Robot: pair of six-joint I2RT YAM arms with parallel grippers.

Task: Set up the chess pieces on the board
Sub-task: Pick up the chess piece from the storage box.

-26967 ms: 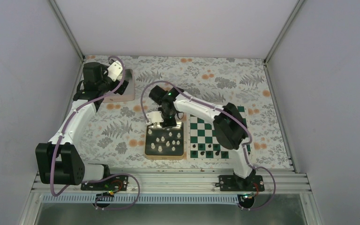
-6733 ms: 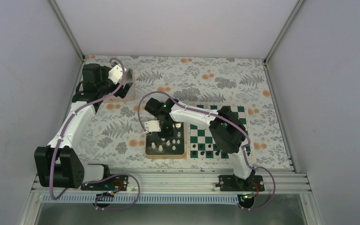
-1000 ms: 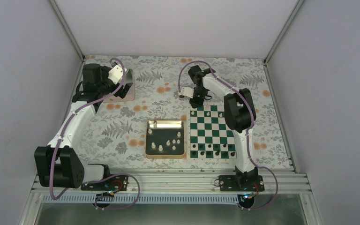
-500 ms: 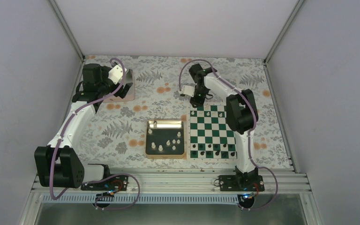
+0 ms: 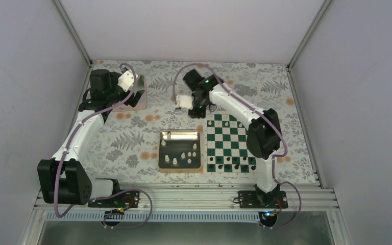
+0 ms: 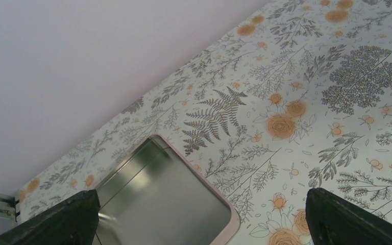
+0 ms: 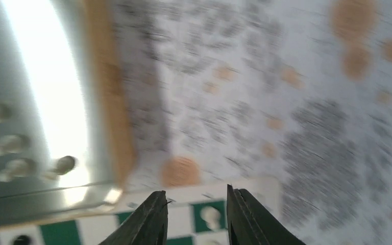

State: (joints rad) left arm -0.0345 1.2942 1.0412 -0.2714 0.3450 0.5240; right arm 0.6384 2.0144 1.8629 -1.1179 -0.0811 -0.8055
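Hovering over the flowered tablecloth (image 5: 132, 138), the right gripper (image 7: 195, 196) has its two fingers a small way apart and grips nothing; its wrist view is smeared with blur. The board (image 5: 231, 144) lies just on the base side of this gripper, with its far left corner showing under the fingertips. Through the gap between the fingers, one of the white chess pieces (image 7: 212, 215) stands on a green square near that corner, clear of both fingers. A second pale piece shows below it at the bottom edge of that view. Most of the white pieces sit in the gold-rimmed tray (image 5: 180, 171), which lies nearer the arm bases than the gripper and a little to its left, just beside the board's left edge. Several are scattered over the tray's dark floor. Black pieces (image 5: 228, 166) stand on the board's rows farthest from the gripper. The left gripper (image 6: 202, 204), well apart to the left of the right one, is spread wide with nothing in it. It hangs above a pink-rimmed metal tray (image 6: 158, 196) near the table's far left corner. The cloth covers the whole table, and pale plain walls (image 5: 184, 30) close it in on three sides. A metal rail (image 5: 184, 196) carrying both arm bases runs along the near edge.
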